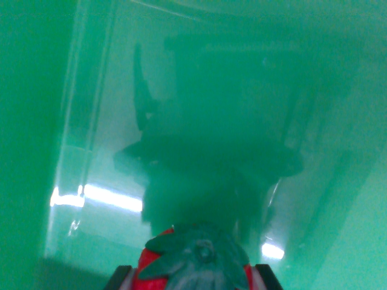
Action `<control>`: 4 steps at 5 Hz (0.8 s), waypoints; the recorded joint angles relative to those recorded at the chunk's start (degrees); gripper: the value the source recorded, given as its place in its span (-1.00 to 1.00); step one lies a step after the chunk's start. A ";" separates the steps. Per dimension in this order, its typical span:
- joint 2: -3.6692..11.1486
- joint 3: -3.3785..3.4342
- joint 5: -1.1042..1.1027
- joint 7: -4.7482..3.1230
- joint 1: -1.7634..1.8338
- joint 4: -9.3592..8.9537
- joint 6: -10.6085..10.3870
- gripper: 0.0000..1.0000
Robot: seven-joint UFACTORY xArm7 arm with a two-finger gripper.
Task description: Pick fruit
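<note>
A red strawberry [151, 269] with a green leafy cap [196, 254] sits at the bottom centre of the wrist view. My gripper [195, 279] holds it, with one dark fingertip [123, 277] at its left and the other at its right, pressed against the fruit. Only the fingertips show at the frame's lower edge. Below the fruit lies the glossy green floor of a container [121, 121], where a dark reflection of the gripper and arm spreads across the middle.
A green container wall [30, 133] rises on the wrist view's left and another wall [357, 229] slopes at the right. Bright light streaks [109, 198] glare on the shiny floor.
</note>
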 joint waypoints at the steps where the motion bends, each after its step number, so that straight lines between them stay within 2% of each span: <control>1: 0.00 0.00 0.00 0.00 0.00 0.00 0.00 1.00; 2: -0.80 0.01 0.11 -0.06 -0.05 1.61 2.40 1.00; 3: -0.80 0.01 0.11 -0.06 -0.05 1.61 2.40 1.00; 4: -1.62 0.03 0.22 -0.12 -0.10 3.27 4.88 1.00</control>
